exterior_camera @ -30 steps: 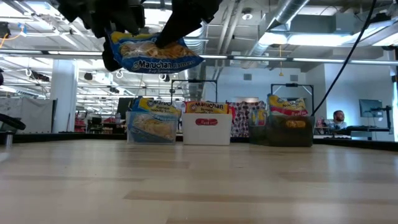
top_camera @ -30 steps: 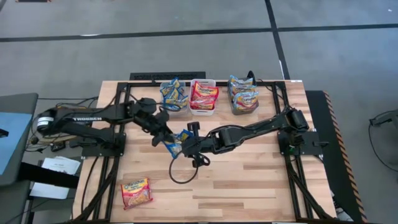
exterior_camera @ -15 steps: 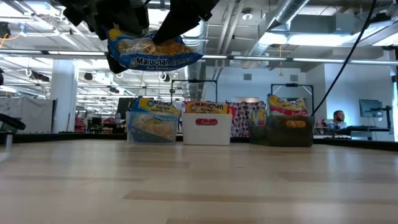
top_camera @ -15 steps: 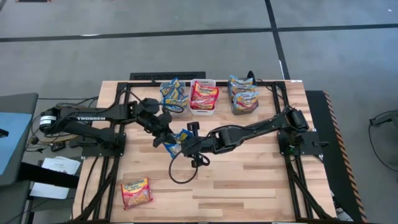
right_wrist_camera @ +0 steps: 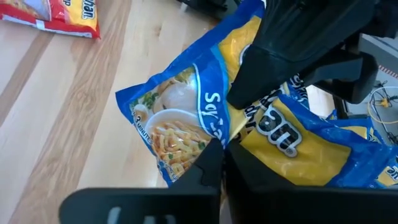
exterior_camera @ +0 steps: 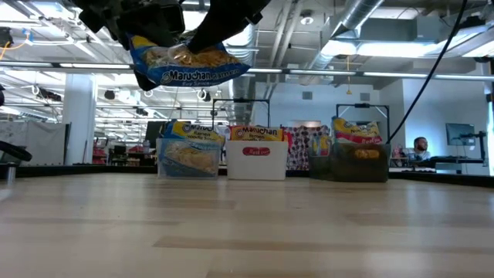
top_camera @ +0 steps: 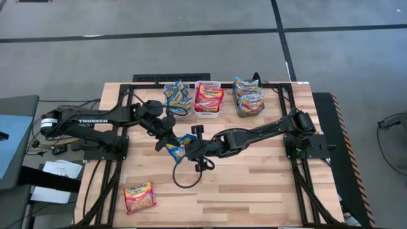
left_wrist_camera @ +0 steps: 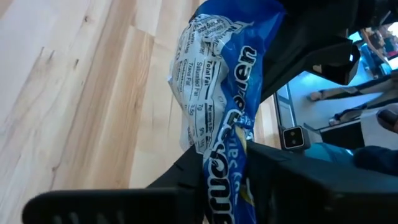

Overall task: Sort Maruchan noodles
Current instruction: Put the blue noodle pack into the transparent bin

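Observation:
A blue-trimmed Maruchan noodle packet (top_camera: 181,145) hangs in the air over the middle of the table, high up in the low view (exterior_camera: 189,66). My left gripper (top_camera: 168,141) is shut on its left end and my right gripper (top_camera: 189,149) on its right side. A red-trimmed packet (top_camera: 140,196) lies flat on the wood near the front left. More packets stand in three bins at the far edge. My left gripper pinches the packet's left end (left_wrist_camera: 217,155) between its two fingers, coming from the table's left and slanting down. The packet shows its back between the fingers and is clear of the table. My right gripper pinches the packet's rim (right_wrist_camera: 214,134) between its two fingertips (right_wrist_camera: 205,168), coming from the table's right and slanting down. The crinkled packet spreads out beyond the fingers, lifted clear, with my left gripper (right_wrist_camera: 292,43) clamped on its other end.
At the far edge stand a clear bin (top_camera: 178,98) with blue packets, a white bin (top_camera: 208,99) with red ones and a dark grey bin (top_camera: 249,102) with mostly blue ones. A black cable loop (top_camera: 184,177) hangs below my right gripper. Bare wood lies to the near right.
My left gripper has shut on the blue packet's left end. The packet has stayed in the air and tipped a little, its right end now slightly higher. Both arms have kept their places.

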`<state>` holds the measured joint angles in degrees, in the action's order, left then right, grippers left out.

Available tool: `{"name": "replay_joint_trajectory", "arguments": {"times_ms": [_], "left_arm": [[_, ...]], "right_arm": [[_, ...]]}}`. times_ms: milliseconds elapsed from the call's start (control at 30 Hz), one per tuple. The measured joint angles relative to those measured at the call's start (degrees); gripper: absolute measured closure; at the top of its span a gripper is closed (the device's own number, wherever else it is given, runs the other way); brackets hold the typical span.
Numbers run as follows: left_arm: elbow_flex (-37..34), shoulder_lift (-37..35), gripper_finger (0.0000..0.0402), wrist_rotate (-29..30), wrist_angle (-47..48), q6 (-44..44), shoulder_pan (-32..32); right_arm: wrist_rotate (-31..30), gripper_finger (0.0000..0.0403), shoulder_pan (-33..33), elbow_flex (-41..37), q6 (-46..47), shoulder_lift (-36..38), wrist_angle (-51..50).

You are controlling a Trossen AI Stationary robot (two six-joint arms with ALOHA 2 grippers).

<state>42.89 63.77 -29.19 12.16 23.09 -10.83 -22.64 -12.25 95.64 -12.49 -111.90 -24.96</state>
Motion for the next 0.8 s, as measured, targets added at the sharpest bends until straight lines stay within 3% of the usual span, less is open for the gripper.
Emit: {"name": "replay_joint_trajectory", "arguments": {"times_ms": [267,600,800], "left_arm": [[0.0,0.0,0.0351,0.44,0.55,-2.95,0.0],[0.0,-2.44,0.0351,7.14,6.16,-6.36,0.04],[5.09,-4.13,0.0351,19.06,17.41,-14.87,0.04]], "right_arm": [[-2.33,0.0305,0.0,0.0,0.03,0.0,-0.36],[-12.91,0.0233,-1.2,0.0,-5.02,0.0,-2.13],[-17.06,0.0232,-3.31,3.63,-4.18,0.02,-8.4]]}}
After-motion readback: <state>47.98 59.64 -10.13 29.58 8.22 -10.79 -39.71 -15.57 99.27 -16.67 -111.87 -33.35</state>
